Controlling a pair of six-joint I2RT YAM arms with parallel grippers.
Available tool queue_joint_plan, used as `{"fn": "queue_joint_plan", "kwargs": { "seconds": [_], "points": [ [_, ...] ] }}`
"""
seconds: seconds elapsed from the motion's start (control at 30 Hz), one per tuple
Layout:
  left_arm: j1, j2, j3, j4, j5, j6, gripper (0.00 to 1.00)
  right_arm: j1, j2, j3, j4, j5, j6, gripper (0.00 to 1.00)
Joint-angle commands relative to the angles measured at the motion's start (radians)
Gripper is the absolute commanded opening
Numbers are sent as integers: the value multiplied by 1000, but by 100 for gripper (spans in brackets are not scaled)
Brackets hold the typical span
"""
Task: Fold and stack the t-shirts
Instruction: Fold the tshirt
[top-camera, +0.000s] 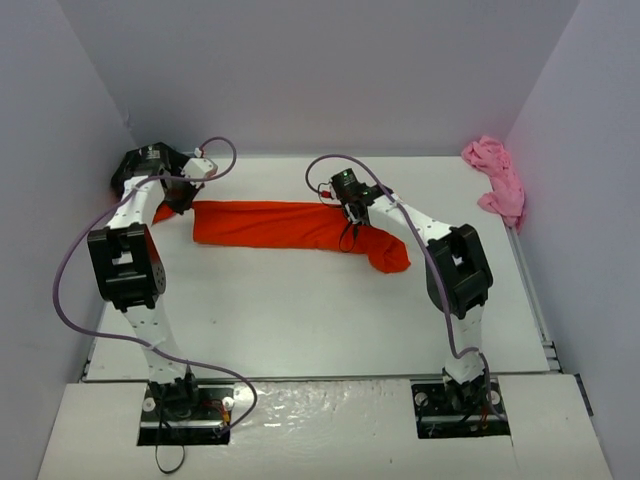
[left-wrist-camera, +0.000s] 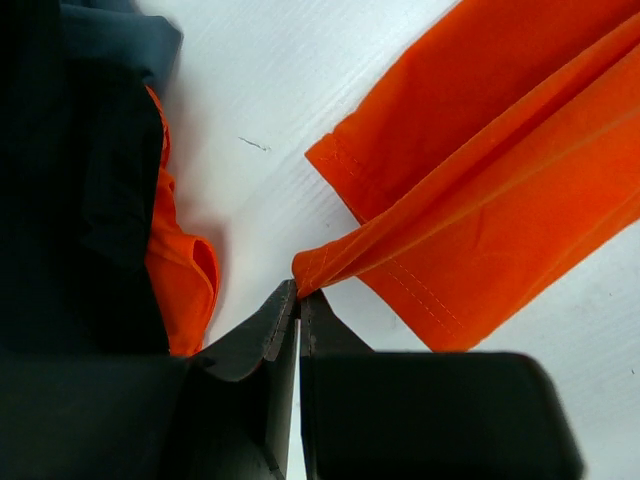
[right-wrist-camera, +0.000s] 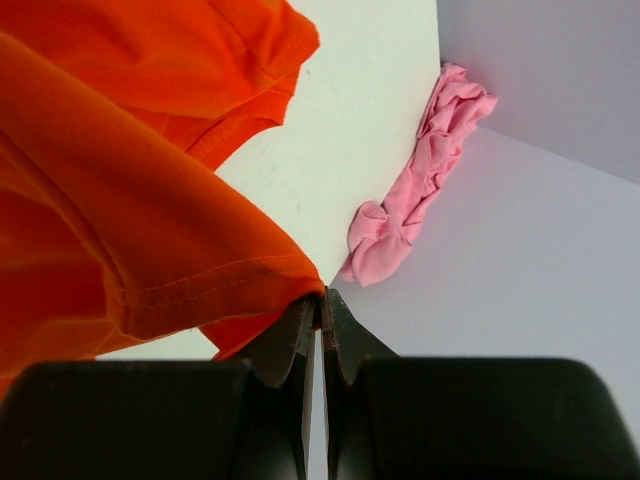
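A bright orange-red t-shirt (top-camera: 270, 225) lies stretched in a long band across the back middle of the table. My left gripper (top-camera: 184, 203) is shut on its left end; in the left wrist view the closed tips (left-wrist-camera: 298, 292) pinch a hemmed corner of the cloth (left-wrist-camera: 500, 180). Further right, my right gripper (top-camera: 350, 230) is shut on the same shirt, its tips (right-wrist-camera: 322, 296) clamping a stitched hem (right-wrist-camera: 120, 200). A black t-shirt (left-wrist-camera: 80, 200) lies beside the left gripper with a second orange-red t-shirt (left-wrist-camera: 182, 270) showing at its edge. The pink t-shirt (top-camera: 497, 180) (right-wrist-camera: 410, 210) sits crumpled at the back right.
Grey walls close in the white table (top-camera: 300, 310) on the left, back and right. The pink cloth lies against the right wall. Both arm bases stand at the near edge, with cables looping over the arms.
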Motion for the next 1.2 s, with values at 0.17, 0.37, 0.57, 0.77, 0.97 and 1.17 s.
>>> {"fn": "queue_joint_plan", "kwargs": {
  "seconds": [0.17,0.37,0.57,0.77,0.97,1.17],
  "points": [
    [2,95,190,-81,-30,-27,0,-52,36,103,20,90,-60,0],
    [-6,169,276,-88,-54,-68,19,-88,131,174,22,82,-59,20],
    [-4,106,193,53,-70,-147,97,-121,178,202,108,86,-3,63],
    [0,-36,139,94,19,-213,97,-123,56,166,273,93,14,46],
    [-11,-80,170,71,134,-293,14,-89,-33,90,244,58,53,0],
    [-91,-26,212,22,148,-293,0,-45,-38,14,125,-34,150,0]
  ]
}}
